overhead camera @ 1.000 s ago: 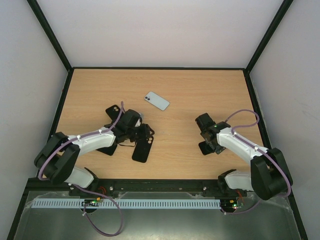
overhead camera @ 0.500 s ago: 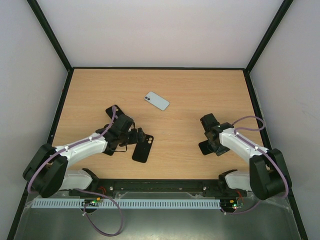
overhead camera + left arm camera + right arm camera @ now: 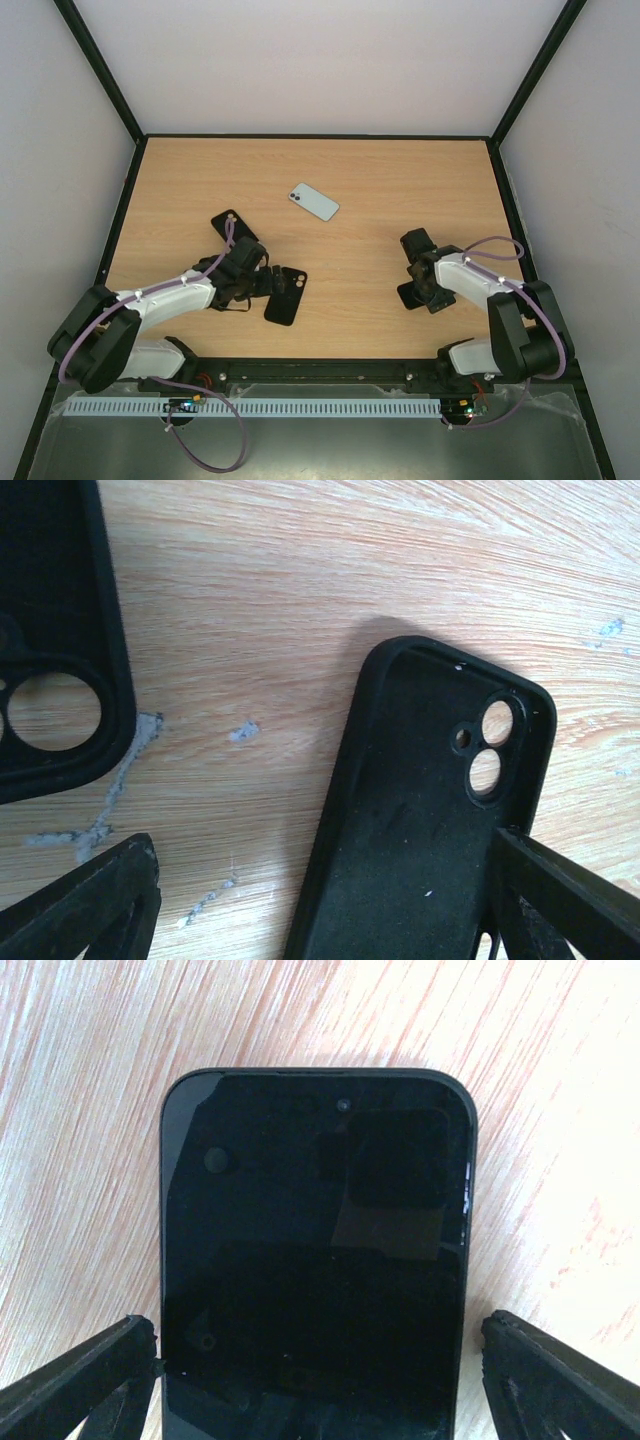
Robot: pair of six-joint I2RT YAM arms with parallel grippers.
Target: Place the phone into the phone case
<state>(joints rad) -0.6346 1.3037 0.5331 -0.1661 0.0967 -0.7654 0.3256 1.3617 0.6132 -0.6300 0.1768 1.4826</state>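
A black phone case (image 3: 430, 810) lies open side up on the wooden table, its camera holes at the far end; it also shows in the top view (image 3: 285, 296). My left gripper (image 3: 320, 920) is open just above it, one finger on bare wood and the other over the case's right edge; in the top view the left gripper (image 3: 262, 283) sits at the case's left side. A black phone (image 3: 315, 1250) lies screen up between the open fingers of my right gripper (image 3: 320, 1390). In the top view the right gripper (image 3: 422, 283) hides most of this phone (image 3: 407, 296).
A second black case (image 3: 50, 630) lies to the left of the first, partly under my left arm in the top view (image 3: 226, 223). A light blue phone (image 3: 314, 201) lies face down at the middle back. Black frame rails (image 3: 320, 136) edge the table.
My left gripper has drawn back towards the near left and come down beside the case. My right gripper has shifted slightly nearer over the black phone. Cases and phones have not moved.
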